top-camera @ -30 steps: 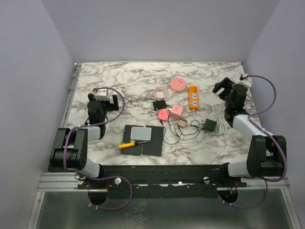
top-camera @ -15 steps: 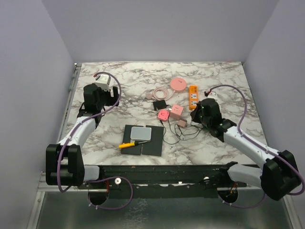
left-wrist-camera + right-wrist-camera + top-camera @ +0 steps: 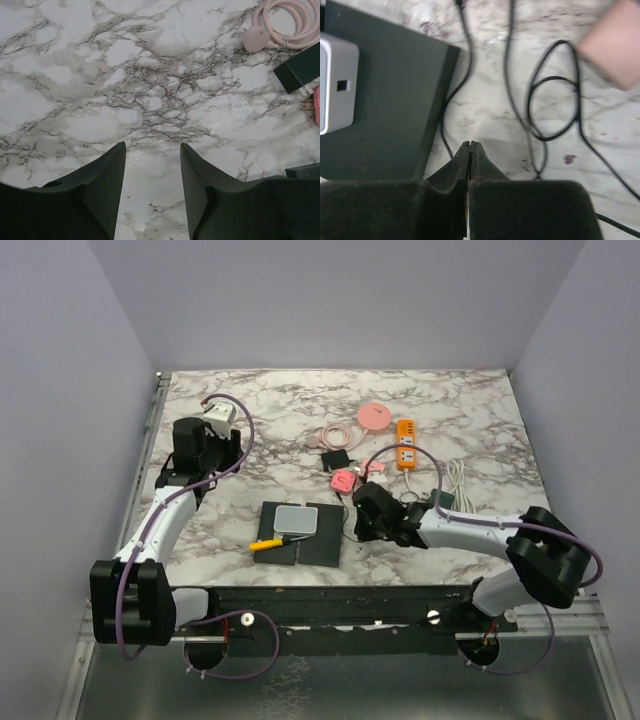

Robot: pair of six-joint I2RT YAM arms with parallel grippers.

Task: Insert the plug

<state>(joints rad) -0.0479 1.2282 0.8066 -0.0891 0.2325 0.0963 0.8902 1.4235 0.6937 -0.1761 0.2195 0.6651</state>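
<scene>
Right fingers (image 3: 485, 172): pressed shut, nothing held, low over black cable (image 3: 529, 97) loops beside dark mat (image 3: 385, 100). Left fingers (image 3: 107, 172): about half open, empty, over bare surface (image 3: 125, 75), far left. Plug (image 3: 343, 481): I take pink one, lying loose mid-surface, just beyond right fingers, slightly left of them. Strip (image 3: 405, 443): orange, long axis running away from arm bases, right of plug, apart from it. Right arm much nearer both. My read: fingers must open before any pickup; plug not yet inserted.

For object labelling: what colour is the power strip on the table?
The power strip is orange; it shows best in the top external view.
</scene>
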